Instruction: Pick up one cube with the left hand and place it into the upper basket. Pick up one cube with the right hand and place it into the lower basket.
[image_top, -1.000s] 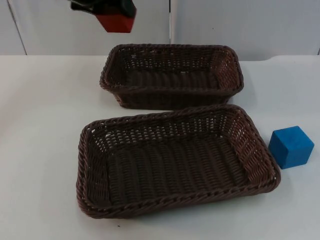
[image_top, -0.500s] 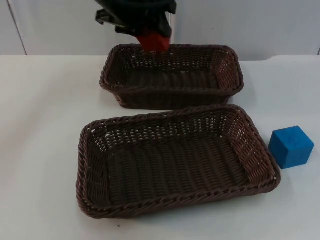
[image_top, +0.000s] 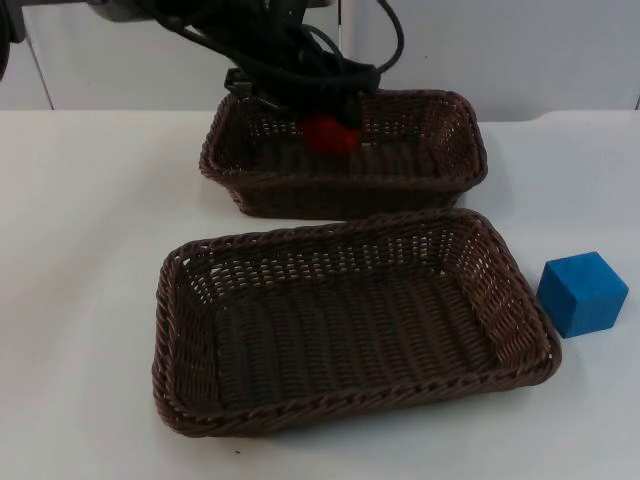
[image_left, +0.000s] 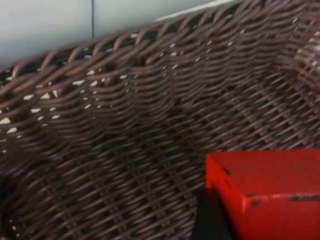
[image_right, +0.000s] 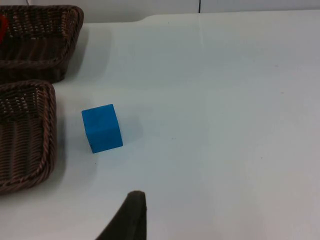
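So my left gripper (image_top: 330, 128) holds the red cube (image_top: 331, 133) inside the upper basket (image_top: 445, 180), unreleased, while the blue cube (image_top: 582, 292) waits beside the lower basket (image_top: 190, 400).

1. The white table top (image_top: 90, 250) spreads beneath me, smooth and matte, reaching the near edge of the top view.
2. The same surface in my right wrist view (image_right: 225, 100) is bare white with a few tiny dark specks.
3. A grey partition wall (image_top: 520, 50) closes the far side of the table.
4. A dark vertical seam (image_top: 340, 40) splits the wall into panels.
5. Lighting is even and diffuse; shadows on the table are soft.
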